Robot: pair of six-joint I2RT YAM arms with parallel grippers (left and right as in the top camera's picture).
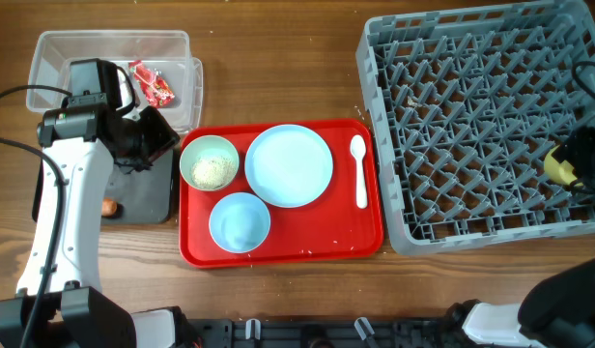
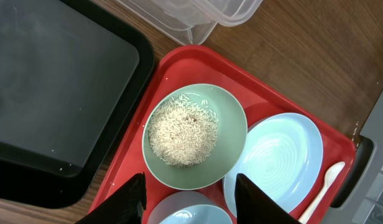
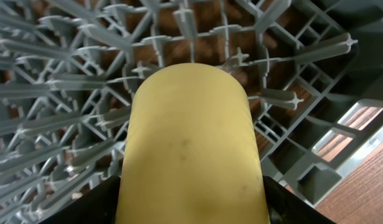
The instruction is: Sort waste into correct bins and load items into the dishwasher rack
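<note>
My left gripper (image 1: 160, 140) (image 2: 190, 190) is open and empty, above the black tray-bin (image 1: 148, 193) (image 2: 48, 87) at the red tray's left edge. The pale green bowl (image 1: 210, 161) (image 2: 194, 135) holds white rice crumbs (image 2: 182, 130). The light blue plate (image 1: 289, 164) (image 2: 278, 158), the light blue bowl (image 1: 240, 221) (image 2: 188, 210) and the white spoon (image 1: 359, 170) (image 2: 325, 183) lie on the red tray. The red wrapper (image 1: 151, 85) lies in the clear tub (image 1: 56, 53). A brown food piece (image 1: 109, 207) shows in the black bin. My right gripper (image 1: 568, 164) (image 3: 191, 208) is shut on the yellow cup (image 1: 558, 166) (image 3: 191, 143) over the grey rack (image 1: 471, 126) (image 3: 67, 93). No napkin is in view.
The red tray (image 1: 278, 251) (image 2: 142, 112) lies between the black bin and the rack. My left arm (image 1: 66, 213) covers part of the clear tub and the black bin. Bare wood shows along the front edge.
</note>
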